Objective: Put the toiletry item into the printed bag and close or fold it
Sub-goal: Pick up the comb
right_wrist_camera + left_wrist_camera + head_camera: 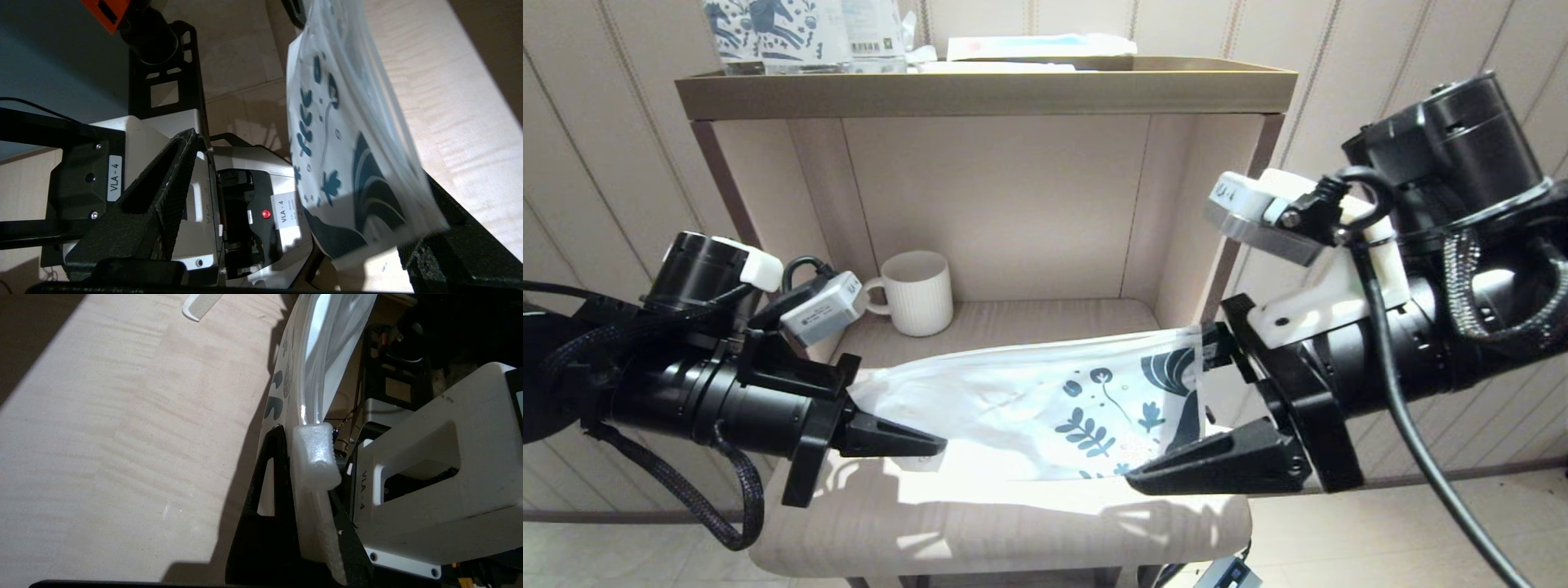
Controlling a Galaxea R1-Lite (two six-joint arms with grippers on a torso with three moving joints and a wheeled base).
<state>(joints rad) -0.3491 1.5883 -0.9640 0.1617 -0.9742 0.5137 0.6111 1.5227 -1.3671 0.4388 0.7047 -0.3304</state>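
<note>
The printed bag (pixel 1045 400) is a flat white pouch with dark blue leaves and flowers at its right end, stretched out level just above the shelf. The toiletry item (pixel 203 306), a cream-white comb, lies flat on the shelf surface, outside the bag.

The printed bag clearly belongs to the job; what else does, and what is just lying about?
In the job: printed bag; left gripper, fingers shut on its plain end; right gripper, fingers open at its printed end; toiletry item, on the bench.
Lying about: mug; horse-printed packs; white-and-blue packet.
</note>
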